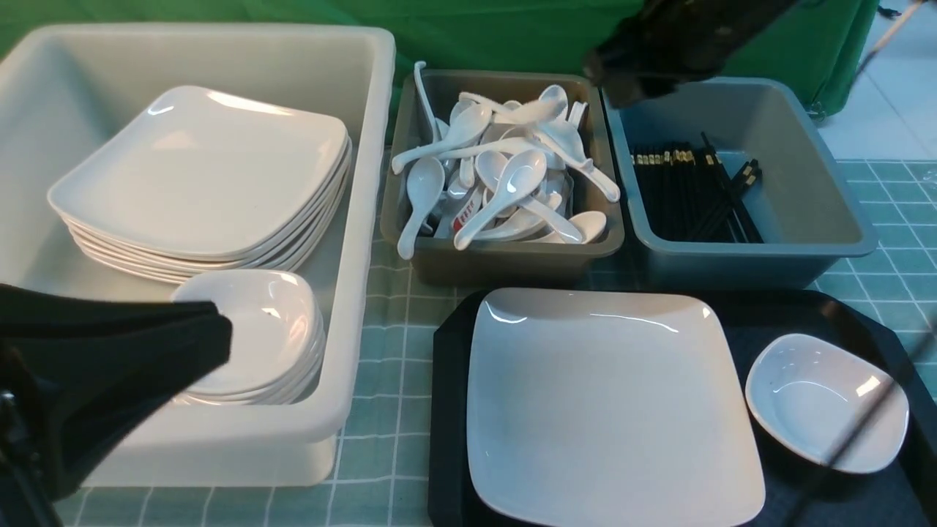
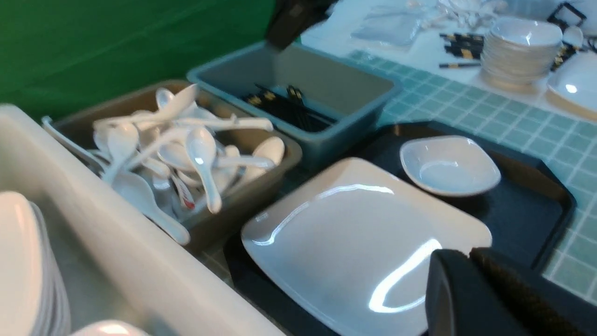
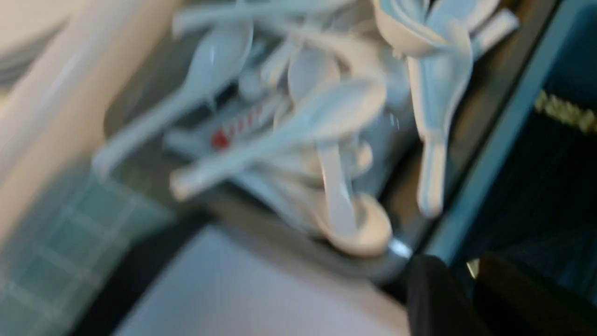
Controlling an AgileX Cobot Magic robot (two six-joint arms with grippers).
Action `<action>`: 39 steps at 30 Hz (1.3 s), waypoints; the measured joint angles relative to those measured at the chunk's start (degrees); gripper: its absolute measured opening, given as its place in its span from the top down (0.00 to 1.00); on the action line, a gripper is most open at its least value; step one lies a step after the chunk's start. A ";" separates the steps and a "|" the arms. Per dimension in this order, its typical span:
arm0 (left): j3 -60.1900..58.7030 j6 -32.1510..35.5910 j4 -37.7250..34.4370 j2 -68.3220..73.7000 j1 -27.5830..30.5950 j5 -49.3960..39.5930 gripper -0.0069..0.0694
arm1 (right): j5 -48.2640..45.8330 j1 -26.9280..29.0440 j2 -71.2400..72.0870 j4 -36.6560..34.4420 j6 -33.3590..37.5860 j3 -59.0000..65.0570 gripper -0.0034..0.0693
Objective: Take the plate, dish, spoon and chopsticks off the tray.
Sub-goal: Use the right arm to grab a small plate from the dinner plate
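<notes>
Table (image 1: pixel 388 351) is carrying tray (image 1: pixel 448 439), cut off at bottom, w/ 1 plate (image 1: pixel 607 402) & 1 dish (image 1: pixel 820 399); left tool (image 1: pixel 223 340) is sitting pinched empty, right tool (image 1: pixel 622 77) is showing too blurred to tell its gap.

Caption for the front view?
Large white square plate and small white dish sit on a black tray near brown spoon bin and grey-blue chopstick bin.

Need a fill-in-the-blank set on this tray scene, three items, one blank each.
1. The plate and small dish sit on the black ___.
2. The brown bin holds white ___.
3. The blue bin holds black ___.
Missing words: tray; spoons; chopsticks.
</notes>
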State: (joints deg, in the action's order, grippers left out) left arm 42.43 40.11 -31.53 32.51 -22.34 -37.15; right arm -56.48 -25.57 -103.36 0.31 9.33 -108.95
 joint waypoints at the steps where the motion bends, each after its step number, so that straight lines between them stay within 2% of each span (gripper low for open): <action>1: 0.00 0.00 0.00 0.44 0.00 -0.59 0.89 | -2.39 -0.53 3.01 1.99 0.00 3.22 0.78; 4: 0.00 0.00 0.00 0.60 0.00 -1.28 0.89 | -6.65 -1.14 10.99 6.36 -0.99 15.66 0.75; 8: 0.00 0.00 0.00 0.60 0.00 -1.34 0.89 | -7.40 -1.14 19.93 8.14 -1.17 34.26 0.60; 10: 0.00 0.00 -0.05 0.60 0.00 -1.34 0.89 | -3.91 -1.14 22.94 9.66 -1.04 45.20 0.47; 14: 0.00 0.00 -0.11 0.60 0.00 -1.34 0.89 | 6.40 -1.14 24.69 13.13 0.58 58.80 0.28; 17: 0.00 0.00 -0.90 0.60 0.00 -1.34 0.89 | 14.96 -1.14 24.15 15.17 0.90 64.25 0.22; 21: 0.00 0.00 -1.82 0.60 0.00 -1.34 0.89 | 21.52 -1.14 21.25 17.81 0.60 67.06 0.20; 27: 0.00 0.00 -2.18 0.60 0.00 -2.52 0.89 | 24.85 -1.14 14.86 28.82 -5.48 67.09 0.20; 33: 0.00 0.25 -2.18 0.60 0.00 -3.27 0.89 | 28.83 -1.14 9.55 31.46 -6.27 66.65 0.21; 38: 0.00 0.30 -2.18 0.60 0.00 -3.46 0.89 | 29.18 -1.41 8.38 31.95 -5.82 66.28 0.36; 39: 0.00 0.30 -2.18 0.60 0.00 -3.46 0.89 | 29.62 -1.46 8.19 32.09 -5.82 66.28 0.45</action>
State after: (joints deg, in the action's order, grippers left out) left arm 42.43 40.41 -33.70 33.11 -22.34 -40.61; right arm -26.87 -27.04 -95.16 32.39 3.51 -42.66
